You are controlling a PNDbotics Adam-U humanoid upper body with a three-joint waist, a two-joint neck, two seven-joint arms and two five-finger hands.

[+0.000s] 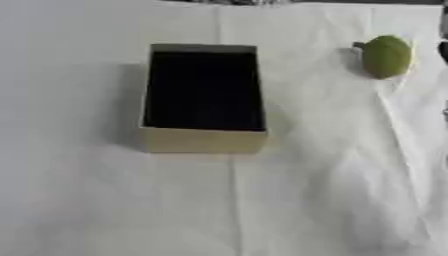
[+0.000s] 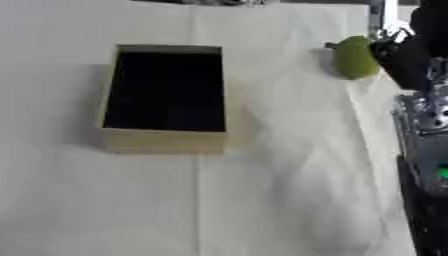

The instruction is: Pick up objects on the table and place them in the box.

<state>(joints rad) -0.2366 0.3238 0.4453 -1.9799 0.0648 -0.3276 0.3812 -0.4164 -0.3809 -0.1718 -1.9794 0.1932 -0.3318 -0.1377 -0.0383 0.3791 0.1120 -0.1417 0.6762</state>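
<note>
Bare white cloth (image 1: 262,210) fills the near part of the table, creased, nothing on it. Behind it sits the box (image 1: 203,140), open top, dark inside; no object shows in it, so you seem to be at the start. It stands near the middle, about square, handy for a drop from above by either arm.

Your only visible target is the green fruit (image 1: 385,56), pear-like, stem end toward the box, lying on the cloth at the far right, well apart from the box.

Your right hand (image 2: 411,50) shows only as a dark shape at the right edge of the right eye view, close beside the fruit. Cannot tell whether its fingers are released, clenched or grasping; contact is unclear too. Left hand shows in neither view.

Being on that side, the right hand is the natural one for the pick.
</note>
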